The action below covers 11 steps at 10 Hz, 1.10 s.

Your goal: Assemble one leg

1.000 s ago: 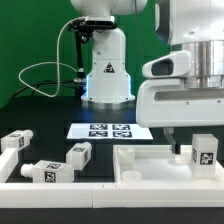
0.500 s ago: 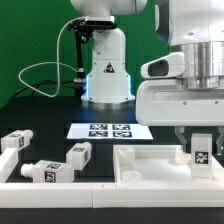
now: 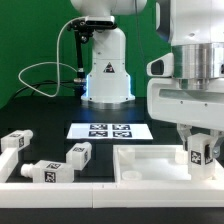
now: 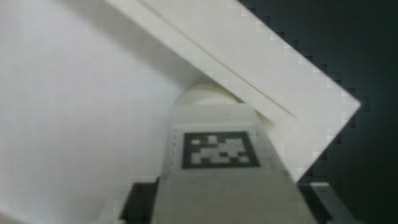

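Observation:
My gripper is shut on a leg, a small white block with a tag marker, held upright at the near right corner of the large white tray-shaped part. In the wrist view the leg runs between the dark fingers of the gripper, its far end against the tray's rim. Three other legs lie at the exterior view's left: one, one, one.
The marker board lies behind the tray part. The robot base stands at the back, with a black cable trailing to the exterior view's left. A white rim runs along the front.
The hand has turned about its axis with the leg in it. The leg has stayed in the same corner and now sits turned. The other legs have not moved.

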{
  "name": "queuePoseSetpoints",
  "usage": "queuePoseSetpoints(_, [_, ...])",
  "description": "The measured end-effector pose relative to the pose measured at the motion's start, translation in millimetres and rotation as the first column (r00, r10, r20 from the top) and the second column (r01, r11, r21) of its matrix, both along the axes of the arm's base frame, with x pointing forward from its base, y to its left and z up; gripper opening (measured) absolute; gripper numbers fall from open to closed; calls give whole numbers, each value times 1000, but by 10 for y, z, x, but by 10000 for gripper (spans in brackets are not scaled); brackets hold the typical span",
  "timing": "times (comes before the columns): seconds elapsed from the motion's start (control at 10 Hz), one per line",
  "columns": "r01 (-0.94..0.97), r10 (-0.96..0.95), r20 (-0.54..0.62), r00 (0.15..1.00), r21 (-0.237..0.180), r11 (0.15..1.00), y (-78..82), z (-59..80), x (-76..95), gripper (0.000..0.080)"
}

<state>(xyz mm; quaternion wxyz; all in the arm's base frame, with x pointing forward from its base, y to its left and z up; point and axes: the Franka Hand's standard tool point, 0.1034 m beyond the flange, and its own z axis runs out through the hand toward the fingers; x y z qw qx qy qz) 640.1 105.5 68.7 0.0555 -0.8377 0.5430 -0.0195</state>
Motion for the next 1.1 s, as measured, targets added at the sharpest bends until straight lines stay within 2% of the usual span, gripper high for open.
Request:
queuePoseSetpoints(0.1, [201,-200,-24,979,44,979,-2,-4,-7,284])
queuePoseSetpoints(0.2, [399,-396,-52,917,74,914,25,-22,-7,284])
queuePoseSetpoints(0.3, [578,-574,-73,816,90,811,69,-36,4,284])
queuePoseSetpoints(0.5, [571,-567,-70,821,88,816,70,-35,4,284])
queuePoseSetpoints(0.6, [524,-520,-61,852,86,848,73,-35,3,284])
queuePoseSetpoints(0.7, [377,-375,-36,926,72,924,80,-23,0,457])
queuePoseSetpoints(0.8, [194,-194,-11,981,53,979,100,-3,9,595])
queuePoseSetpoints(0.9, [3,-3,10,1000,34,999,130,1,7,595])
queuePoseSetpoints(1.0, [-143,143,13,990,16,990,169,-12,-18,638])
queuePoseSetpoints(1.1, [-183,183,19,983,10,983,156,-12,-12,638])
